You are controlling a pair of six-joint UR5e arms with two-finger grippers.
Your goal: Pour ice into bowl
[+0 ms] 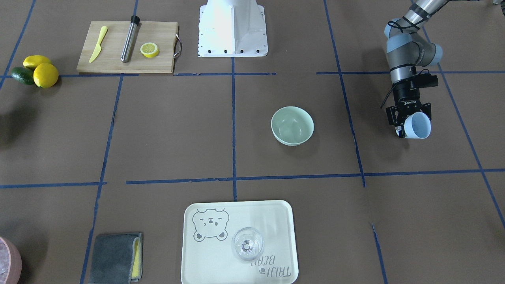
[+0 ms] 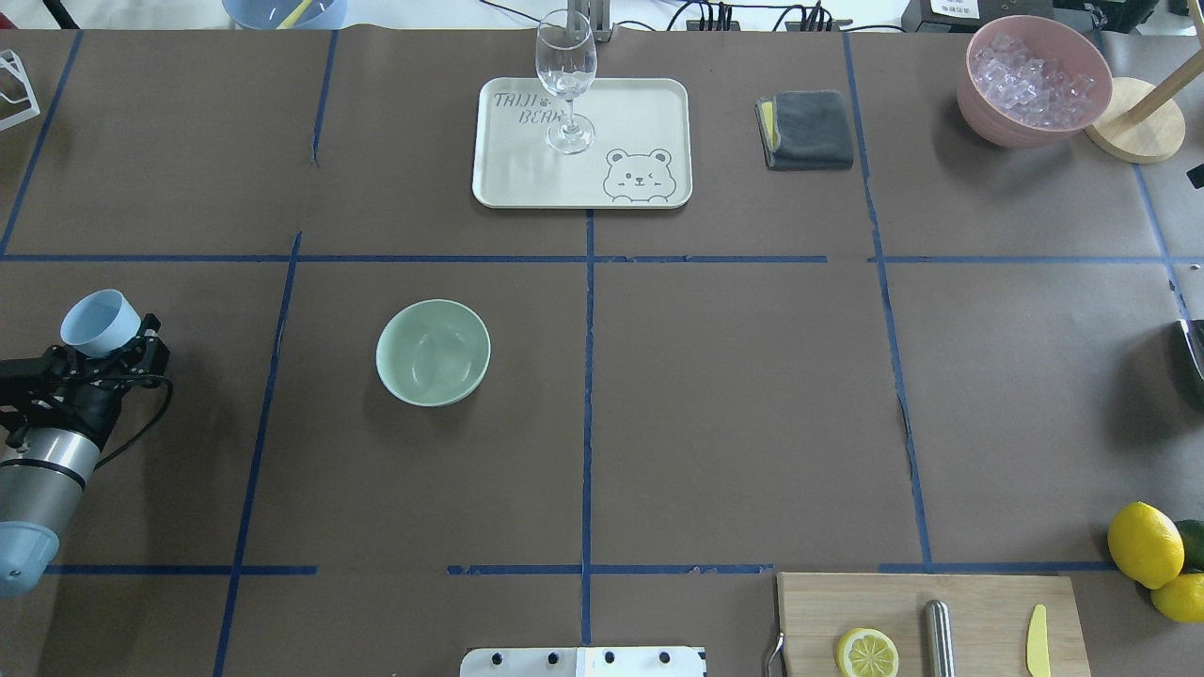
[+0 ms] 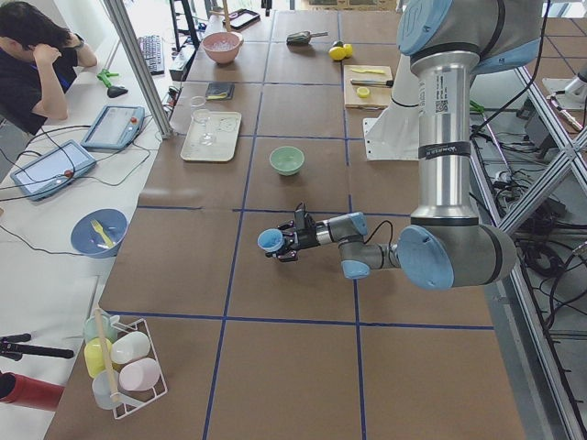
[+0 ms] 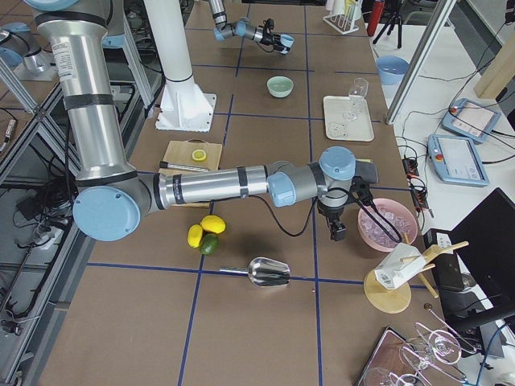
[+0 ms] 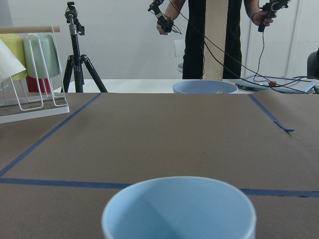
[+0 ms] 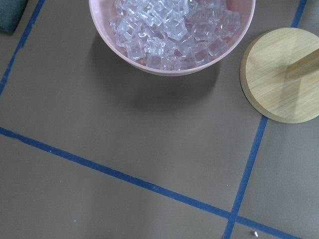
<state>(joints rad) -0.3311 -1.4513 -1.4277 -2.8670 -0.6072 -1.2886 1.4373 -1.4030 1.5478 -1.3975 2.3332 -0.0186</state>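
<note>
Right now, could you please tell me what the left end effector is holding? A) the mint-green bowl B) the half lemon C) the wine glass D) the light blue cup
D: the light blue cup sits gripped in the left end effector, off to the side of the mint-green bowl.

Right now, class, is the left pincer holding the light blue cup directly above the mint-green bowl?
No: seen from overhead, the left pincer holds the light blue cup well aside from the bowl.
</note>
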